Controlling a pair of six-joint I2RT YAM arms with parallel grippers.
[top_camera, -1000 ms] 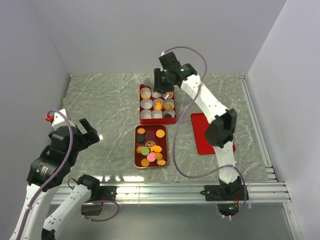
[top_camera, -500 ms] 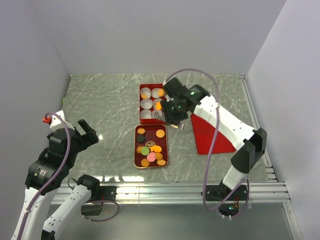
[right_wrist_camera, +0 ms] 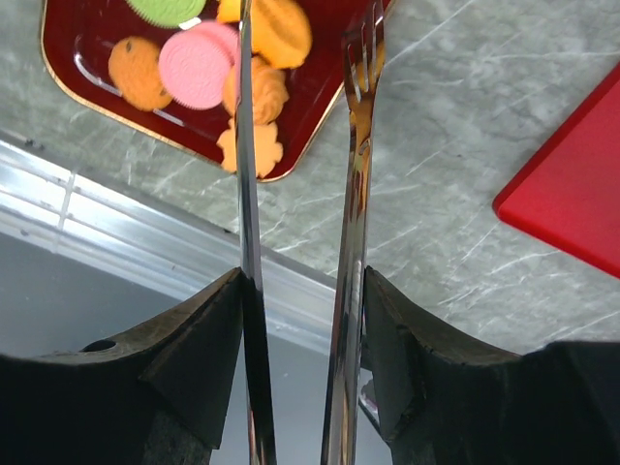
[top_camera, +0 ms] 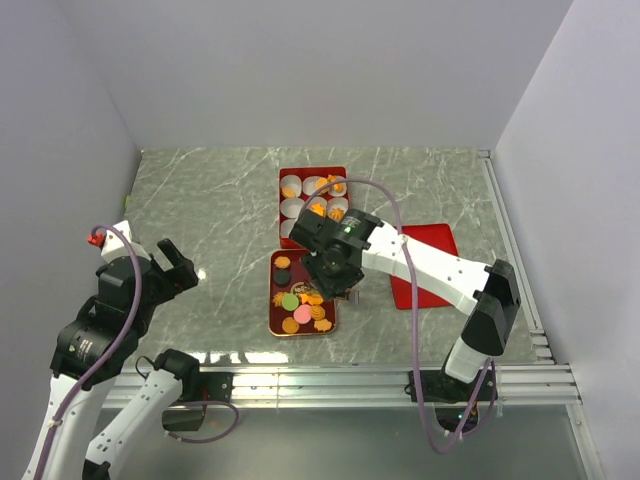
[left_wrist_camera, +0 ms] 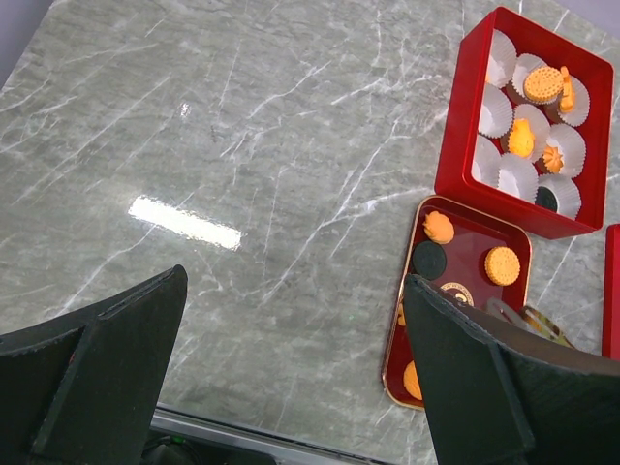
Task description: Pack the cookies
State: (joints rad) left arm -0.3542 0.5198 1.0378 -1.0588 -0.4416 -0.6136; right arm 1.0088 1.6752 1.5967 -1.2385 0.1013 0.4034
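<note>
Above the tray (top_camera: 271, 295) edge, pinching tongs (right_wrist_camera: 351, 145) in right fingers (right_wrist_camera: 194, 358), hovering just right of cookies (right_wrist_camera: 197, 64), holding left fingers (left_wrist_camera: 107, 349) spread.

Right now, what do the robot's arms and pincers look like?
The left arm and right arm are white with black joints, each trailing a thin lilac cable. The left carries a small red part, the right a green light. The left pincer and right pincer have chunky black fingers.
</note>
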